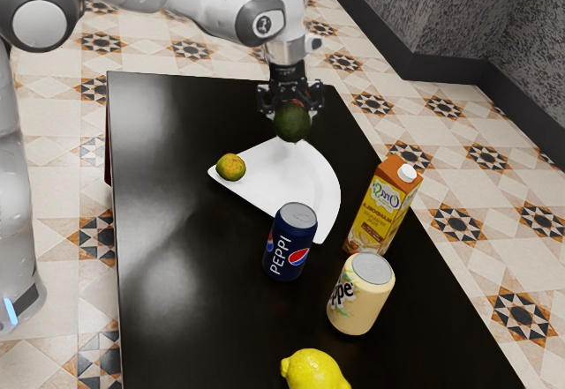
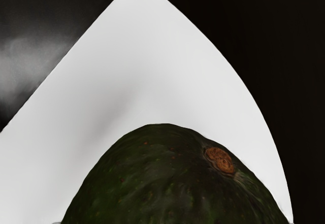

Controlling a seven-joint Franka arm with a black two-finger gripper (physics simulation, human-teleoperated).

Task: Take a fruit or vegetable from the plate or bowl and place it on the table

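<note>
In the exterior view my gripper (image 1: 292,107) hangs over the far corner of the white plate (image 1: 305,182), shut on a dark green avocado (image 1: 292,123), one finger on each side of it. The avocado looks to be just above the plate. A small orange-green fruit (image 1: 231,167) lies at the plate's corner toward the exterior view's left. In the wrist view the avocado (image 2: 167,178), with its brown stem end, is close under my hand, and the white plate (image 2: 147,46) spreads behind it.
On the black table (image 1: 185,257) stand a blue Peppi can (image 1: 290,243), a cream-coloured can (image 1: 360,296) and an orange-yellow carton (image 1: 383,205). A yellow lemon (image 1: 315,371) lies at the exterior view's lower edge. Dark tabletop extends from the plate toward the exterior view's left.
</note>
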